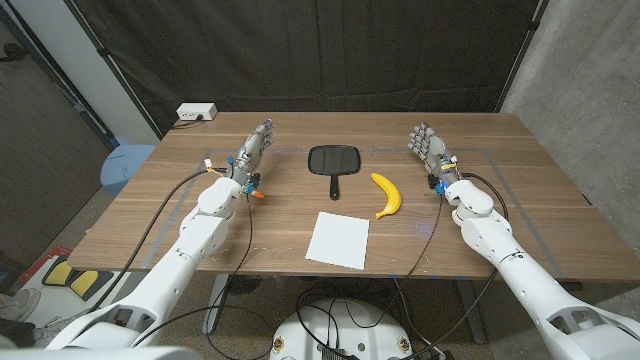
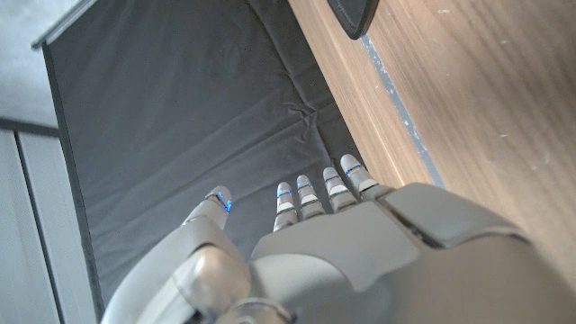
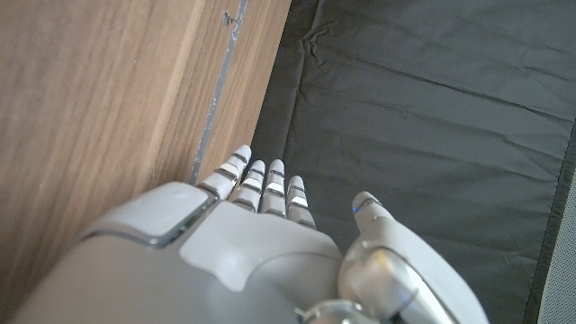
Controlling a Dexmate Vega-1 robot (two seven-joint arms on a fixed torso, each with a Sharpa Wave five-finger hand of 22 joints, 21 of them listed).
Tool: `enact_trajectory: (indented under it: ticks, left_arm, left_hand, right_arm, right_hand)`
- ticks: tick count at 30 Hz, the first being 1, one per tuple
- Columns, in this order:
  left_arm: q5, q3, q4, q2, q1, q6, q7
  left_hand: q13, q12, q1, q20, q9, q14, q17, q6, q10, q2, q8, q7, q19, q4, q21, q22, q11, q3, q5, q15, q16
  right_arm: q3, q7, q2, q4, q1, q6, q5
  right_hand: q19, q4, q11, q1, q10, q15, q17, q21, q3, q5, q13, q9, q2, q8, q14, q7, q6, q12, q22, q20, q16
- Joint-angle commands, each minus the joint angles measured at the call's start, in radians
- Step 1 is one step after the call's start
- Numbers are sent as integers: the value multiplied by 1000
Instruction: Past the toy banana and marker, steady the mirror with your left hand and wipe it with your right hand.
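Note:
A black hand mirror (image 1: 334,161) lies face up at the table's middle, handle toward me; its dark edge (image 2: 353,15) shows in the left wrist view. A yellow toy banana (image 1: 387,194) lies to its right. A white cloth (image 1: 338,239) lies nearer me, in front of the mirror. My left hand (image 1: 253,148) stands left of the mirror, fingers (image 2: 310,193) straight and apart, holding nothing. My right hand (image 1: 430,146) stands right of the banana, fingers (image 3: 262,184) extended, holding nothing. An orange marker lies by my left wrist, partly hidden.
A white power strip (image 1: 197,113) sits at the table's far left corner. Black curtain hangs behind the table. A blue chair (image 1: 124,165) stands beyond the left edge. Grey tape lines (image 1: 520,190) run along the tabletop.

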Motion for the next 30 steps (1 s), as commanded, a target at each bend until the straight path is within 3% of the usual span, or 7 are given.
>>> enact_trajectory:
  ticks: [1, 13, 17, 26, 30]
  left_arm:
    - [299, -12, -70, -7, -17, 73, -9]
    - [480, 18, -95, 4, -44, 90, -55]
    - [541, 36, -96, 21, -63, 103, -80]
    - [616, 49, -115, 43, -65, 93, -115]
    - [630, 53, -117, 53, -66, 78, -136]
  left_hand:
    - [2, 6, 20, 6, 2, 18, 4, 25, 20, -1, 9, -4, 3, -11, -5, 3, -2, 4, -8, -4, 0]
    - [1, 3, 36, 17, 1, 31, 5, 60, 37, 1, 14, -2, 15, -18, -6, 4, -3, 11, -21, -6, -1]
    - [1, 7, 44, 49, 0, 53, 7, 91, 66, 5, 19, -4, 29, -20, -5, 5, -9, 16, -31, -6, 3]
    - [0, 5, 51, 52, 0, 58, 8, 107, 74, 8, 20, -5, 33, -22, -6, 6, -7, 20, -38, -9, 1]
    - [0, 3, 57, 54, -1, 62, 8, 127, 83, 9, 23, -6, 36, -24, -7, 6, -22, 23, -43, -13, 0]
  right_arm:
    - [60, -49, 33, -76, -48, -53, -140]
    - [41, -129, -24, -216, -114, -118, -295]
    - [25, -160, -50, -269, -137, -165, -349]
    - [7, -209, -86, -364, -187, -233, -417]
    - [-5, -248, -105, -418, -218, -262, -466]
  right_hand:
    - [9, -18, 4, 30, 17, 11, 3, 8, 14, -5, 4, 4, 9, 9, 14, -10, 14, 3, 3, 3, 4]
    - [16, -39, 1, 58, 30, 13, 3, 10, 28, -10, 4, 5, 11, 9, 28, -18, 20, 5, 4, 0, 5]
    - [17, -40, -4, 51, 43, 15, 6, 10, 15, -19, 4, 5, -10, 10, 46, -22, 31, 8, 5, 4, 10]
    - [26, -40, -6, 45, 68, 19, 8, 13, 4, -23, 4, 6, -20, 10, 68, -23, 42, 15, 7, 11, 13]
    - [30, -44, -5, 51, 78, 19, 7, 14, 5, -23, 4, 6, -17, 11, 75, -21, 48, 17, 7, 12, 13]
